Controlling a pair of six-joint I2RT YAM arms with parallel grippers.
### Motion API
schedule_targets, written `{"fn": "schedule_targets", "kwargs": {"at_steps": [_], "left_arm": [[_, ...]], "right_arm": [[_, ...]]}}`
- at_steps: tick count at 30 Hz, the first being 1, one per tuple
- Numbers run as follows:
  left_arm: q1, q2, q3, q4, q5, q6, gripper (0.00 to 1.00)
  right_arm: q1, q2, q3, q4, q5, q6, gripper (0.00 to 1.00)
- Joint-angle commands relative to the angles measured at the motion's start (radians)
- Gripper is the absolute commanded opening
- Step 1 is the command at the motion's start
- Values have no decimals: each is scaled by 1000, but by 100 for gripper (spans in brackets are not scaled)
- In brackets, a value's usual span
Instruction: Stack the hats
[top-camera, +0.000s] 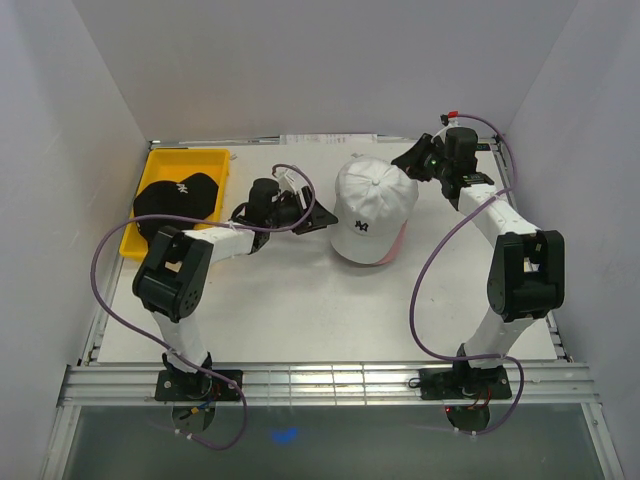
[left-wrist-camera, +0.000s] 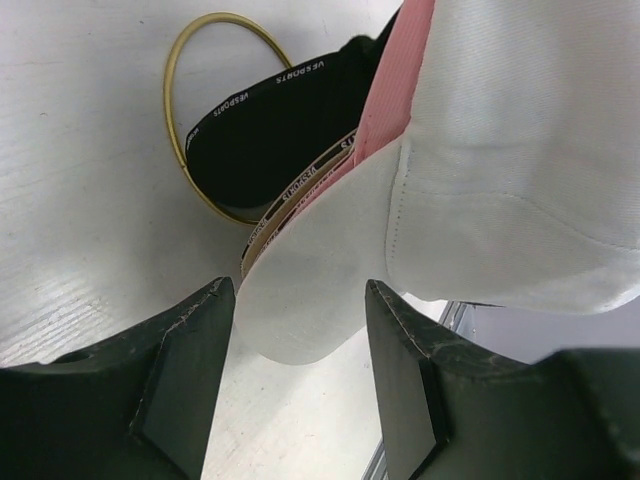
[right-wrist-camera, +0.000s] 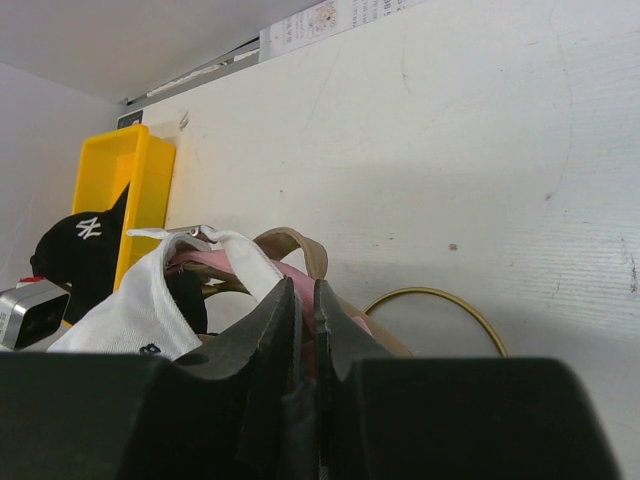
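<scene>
I see the white cap (top-camera: 372, 200) in the middle of the table (top-camera: 300, 310). It sits on top of the pink cap (top-camera: 393, 246). A bit of the pink brim peeks out on the near side. In my right wrist view, a tan cap (right-wrist-camera: 296, 244) shows a strap under the pink one. So three hats are in one pile. The gold wire ring (left-wrist-camera: 171, 95) lies on the table under the pile.

The black cap (top-camera: 178, 200) is not in the pile. It lies in the yellow tray (top-camera: 185, 158) at the far left, well apart from the others. Its white logo faces up.

My left gripper (top-camera: 318, 218) is well above the table, just beside the pile on its left side. Its jaws are wide apart. In my left wrist view, the tip of the white brim (left-wrist-camera: 310, 300) shows in the gap between the two fingers (left-wrist-camera: 185, 370). They are not squeezing it.

My right gripper (top-camera: 408, 160) is at the far right side of the pile, by the back of the white cap. Its jaws are close together, with only a thin slit between them. I cannot tell if any cloth is nipped in there.
</scene>
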Motion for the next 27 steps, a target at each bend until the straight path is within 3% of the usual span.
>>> {"fn": "schedule_targets", "kwargs": {"at_steps": [1,9,17,21,25,27], "left_arm": [[-6,17,-8,97,64,18,65],[-21,46,-21,140,72,-1,61],[-56,73,-27,146,57,-13,29],[-61,75,-45,152,46,-21,21],[-68,76,-53,152,34,-27,19],[-72,72,-57,158,37,-27,23]], "right_arm": [[10,62,-32,-176,-10,-48,18],[10,62,-41,-170,-8,-43,16],[10,62,-52,-168,-7,-40,15],[10,62,-52,-167,-7,-42,15],[10,65,-61,-161,-8,-38,15],[10,66,-67,-159,-10,-38,15]]}}
